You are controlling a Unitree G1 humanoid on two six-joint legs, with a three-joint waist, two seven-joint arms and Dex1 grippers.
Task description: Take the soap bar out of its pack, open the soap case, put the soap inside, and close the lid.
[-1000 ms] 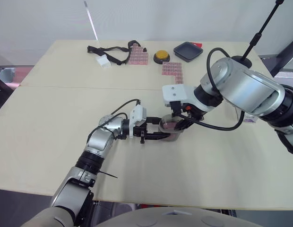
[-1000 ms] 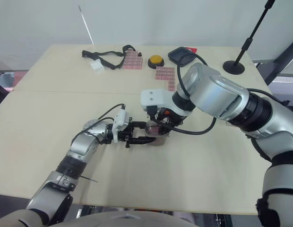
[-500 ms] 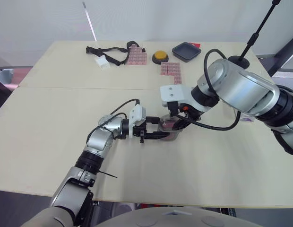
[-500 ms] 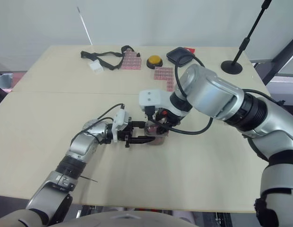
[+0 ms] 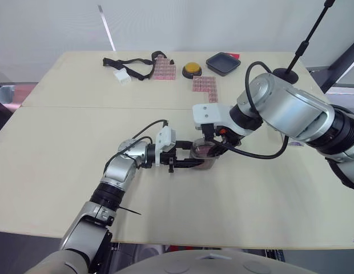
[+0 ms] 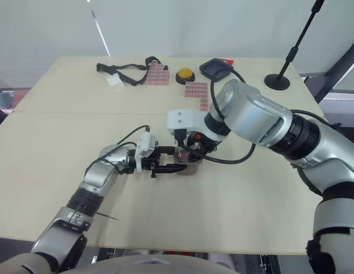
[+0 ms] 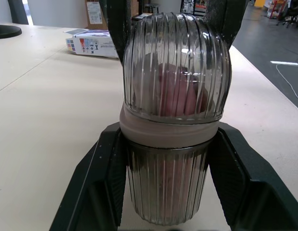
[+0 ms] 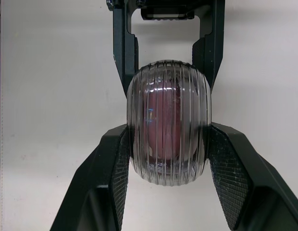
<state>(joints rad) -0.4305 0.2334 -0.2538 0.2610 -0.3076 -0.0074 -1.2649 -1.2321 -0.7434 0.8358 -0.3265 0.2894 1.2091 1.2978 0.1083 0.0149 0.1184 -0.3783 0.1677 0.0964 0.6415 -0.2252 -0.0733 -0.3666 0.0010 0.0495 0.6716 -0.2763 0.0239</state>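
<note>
Clamping soap case (image 7: 173,120) (lidded): L end effector (image 7: 170,144), R end effector (image 8: 169,139)

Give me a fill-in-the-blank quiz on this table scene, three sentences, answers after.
1. The soap bar inside the ribbed clear plastic soap case is ____.
2. The left hand clamps the case's ____ half; the right hand grips its domed top.
3. The round push button near the far edge of the beige table is ____.
Missing words: pink; lower; yellow.
</note>
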